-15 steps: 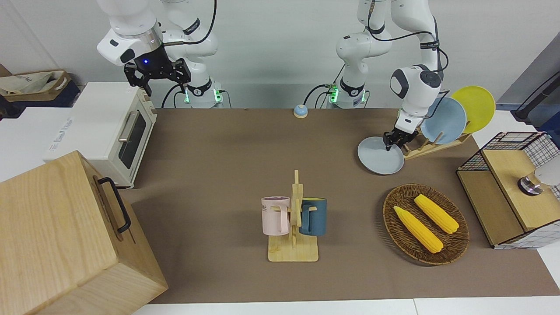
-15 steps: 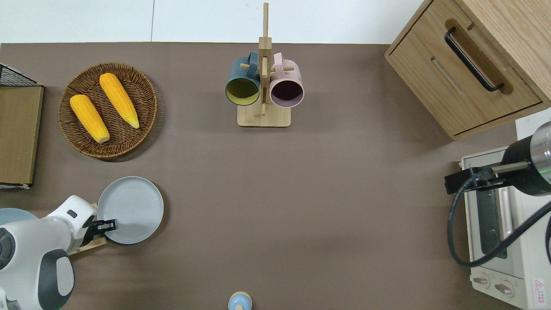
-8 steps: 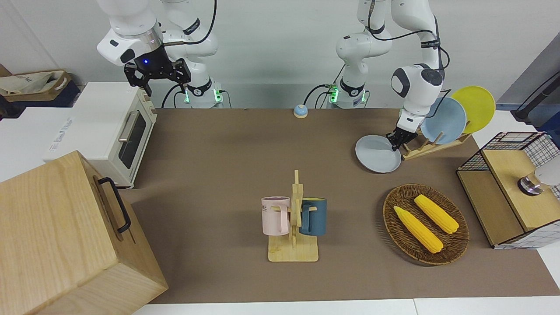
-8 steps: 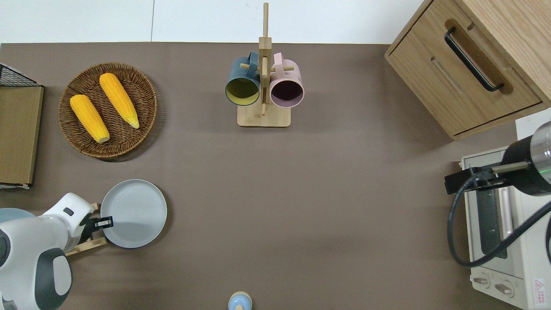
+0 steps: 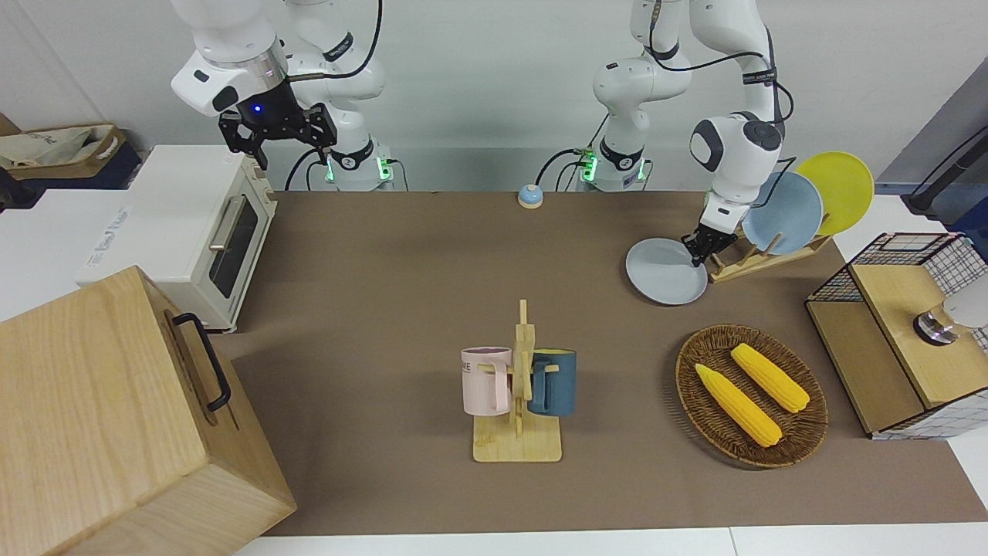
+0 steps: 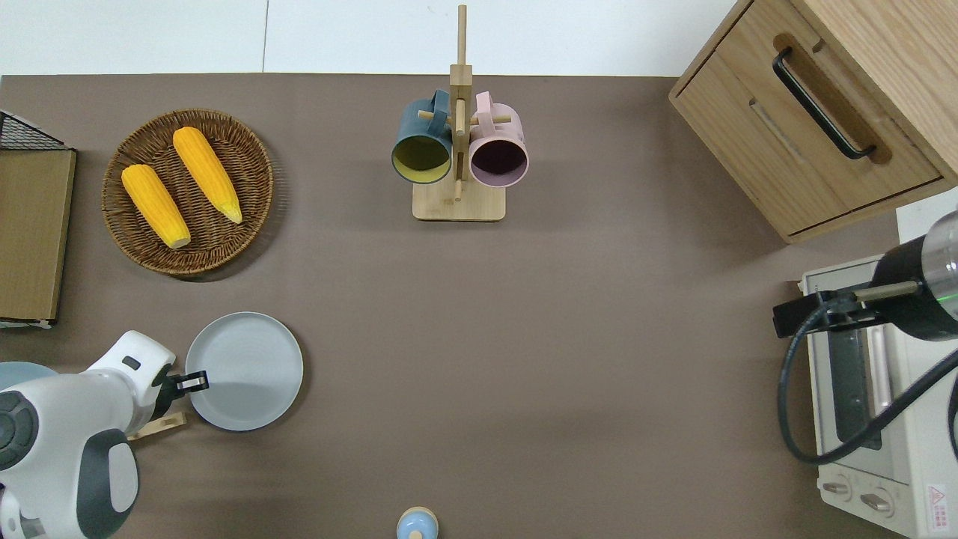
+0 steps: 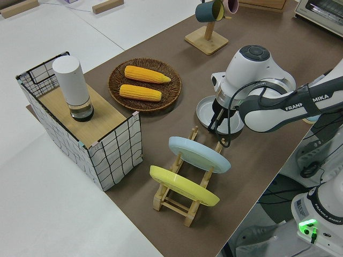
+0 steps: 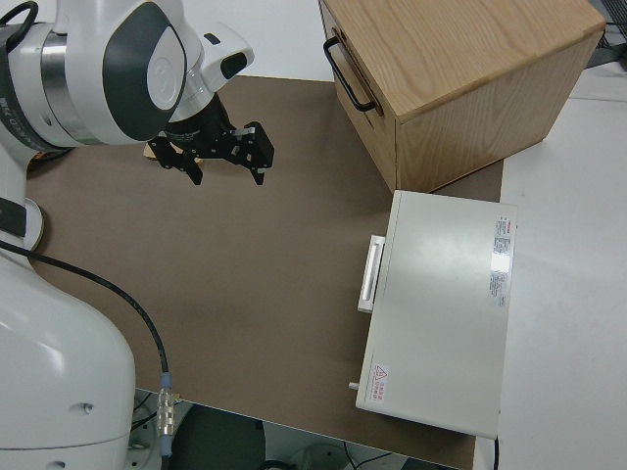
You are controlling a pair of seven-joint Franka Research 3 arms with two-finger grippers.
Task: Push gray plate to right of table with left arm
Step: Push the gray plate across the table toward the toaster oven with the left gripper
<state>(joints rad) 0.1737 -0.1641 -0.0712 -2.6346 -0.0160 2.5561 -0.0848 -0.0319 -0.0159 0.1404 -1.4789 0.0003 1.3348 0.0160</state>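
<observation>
Brown covering spans the bench (image 6: 524, 337), which fills most of the overhead frame. A wooden cabinet (image 6: 816, 112) sits in that frame's upper right corner, and a white toaster oven (image 6: 868, 389) lies at the right edge below it. The left arm (image 6: 67, 427) enters from the lower left corner of the overhead frame, its forearm bent low toward the bench and its wrist tipped down. A wicker basket (image 6: 239, 142) with two corn cobs (image 6: 179, 187) lies at the upper left. The gray plate (image 6: 244, 371) rests flat on the bench at the lower left, below the basket and just beside the wooden plate rack (image 5: 760, 259), which holds a sky-blue plate (image 5: 783, 212) and a yellow plate (image 5: 837, 185). A mug rack (image 6: 459, 150) stands at the top centre. The left hand (image 6: 196, 382) points down at the plate's rim on the rack side, fingers drawn close together and touching that edge. The right arm is parked, and the right hand (image 8: 223, 157) is spread wide.
</observation>
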